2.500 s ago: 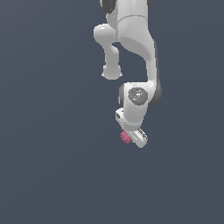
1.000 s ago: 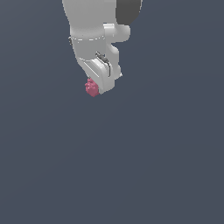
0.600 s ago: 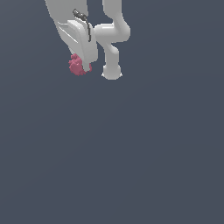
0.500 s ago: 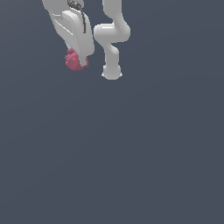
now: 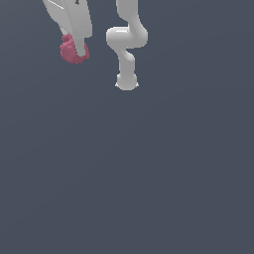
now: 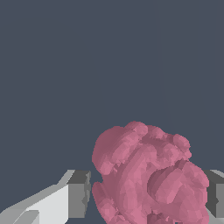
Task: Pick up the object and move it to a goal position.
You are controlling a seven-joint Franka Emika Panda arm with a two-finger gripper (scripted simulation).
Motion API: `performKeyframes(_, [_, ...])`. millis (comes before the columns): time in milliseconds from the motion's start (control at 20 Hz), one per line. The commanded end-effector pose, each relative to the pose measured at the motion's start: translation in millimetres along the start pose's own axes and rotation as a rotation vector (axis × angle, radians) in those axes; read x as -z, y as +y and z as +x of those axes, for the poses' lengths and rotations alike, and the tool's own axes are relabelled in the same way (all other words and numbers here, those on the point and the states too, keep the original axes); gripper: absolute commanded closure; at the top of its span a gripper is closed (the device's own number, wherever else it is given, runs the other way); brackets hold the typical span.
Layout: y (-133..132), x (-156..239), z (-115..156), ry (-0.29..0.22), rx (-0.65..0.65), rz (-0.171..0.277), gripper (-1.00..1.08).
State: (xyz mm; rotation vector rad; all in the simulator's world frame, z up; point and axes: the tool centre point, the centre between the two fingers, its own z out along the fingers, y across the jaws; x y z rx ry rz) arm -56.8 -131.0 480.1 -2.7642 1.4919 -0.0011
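The object (image 5: 69,50) is a small pink-red bumpy blob, raspberry-like. It hangs near the top of the exterior view, toward that view's left, partly behind a white finger. My gripper (image 5: 76,51) is shut on it and holds it well above the grey floor. In the wrist view the object (image 6: 146,175) fills the space between my two grey-tipped fingers (image 6: 78,194), which press on it from both sides.
The arm's white base and lower links (image 5: 127,44) stand at the top middle of the exterior view, to the exterior view's right of the gripper. A plain dark grey floor (image 5: 149,173) fills everything else.
The gripper has carried the object up and toward the exterior view's left, from near the middle to the top left. It looms larger now. The grip has stayed shut on it.
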Motion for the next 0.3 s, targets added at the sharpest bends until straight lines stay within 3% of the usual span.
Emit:
performKeyframes(0, [1.3, 4.1, 1.7, -0.001, 0.001, -0.001, 1.08])
performKeyframes(250, [0.6, 3.8, 2.0, -0.001, 0.001, -0.001, 1.08])
